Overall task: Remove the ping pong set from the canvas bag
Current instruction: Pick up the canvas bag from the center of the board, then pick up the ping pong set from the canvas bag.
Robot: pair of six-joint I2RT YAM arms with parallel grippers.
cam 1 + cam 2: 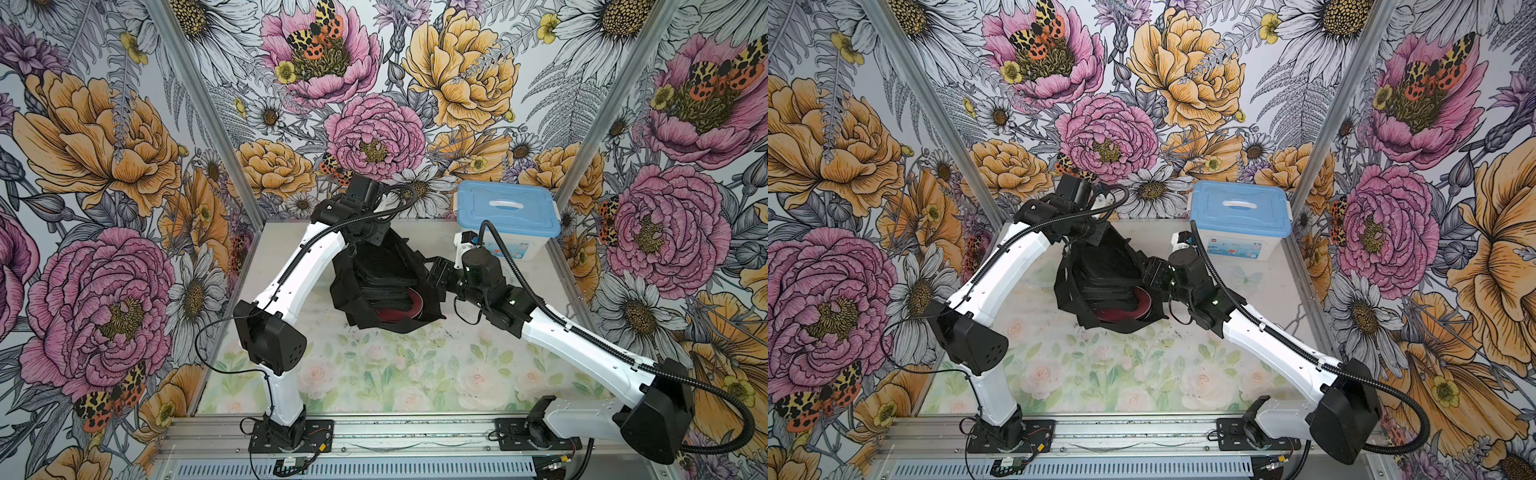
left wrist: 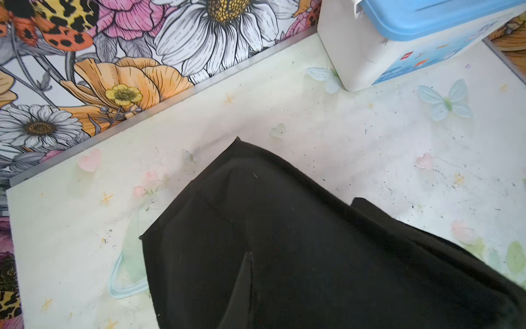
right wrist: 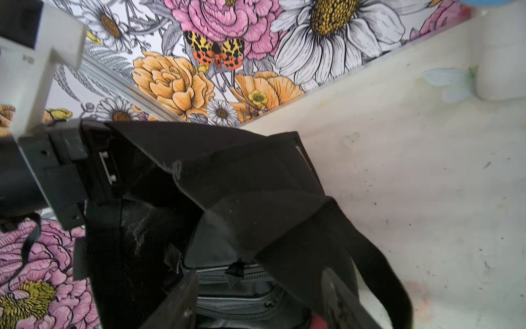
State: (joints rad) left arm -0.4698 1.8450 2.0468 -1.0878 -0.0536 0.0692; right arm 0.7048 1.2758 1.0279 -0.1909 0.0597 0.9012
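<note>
Left gripper [image 1: 370, 241] is clamped shut on the far rim of the canvas bag [image 1: 348, 293], and the black fabric runs taut up from the table [image 1: 374, 374] to it. Across the opening, the right gripper [image 1: 431, 277] sits at the bag's right-hand rim with its jaws apart. In the right wrist view its fingers [image 3: 179, 302] stand on either side of a hanging fold of bag wall, above the zipped cases, and nothing is pinched between them.

The bag stands in the middle of the table with its mouth gaping upward. Its long axis runs from the far side toward the near edge, and the near end slumps on the table.

Inside lies the ping pong set [image 1: 384, 286], its flat cases stacked on one another with their edges running roughly left to right. A red paddle face [image 1: 402, 308] shows at the near end of the stack. Which way the handles point I cannot tell.

Well apart, in the far right corner, stands a white box with a light-blue lid [image 1: 507, 212]. Its front carries a blue label whose print is too small to read.
</note>
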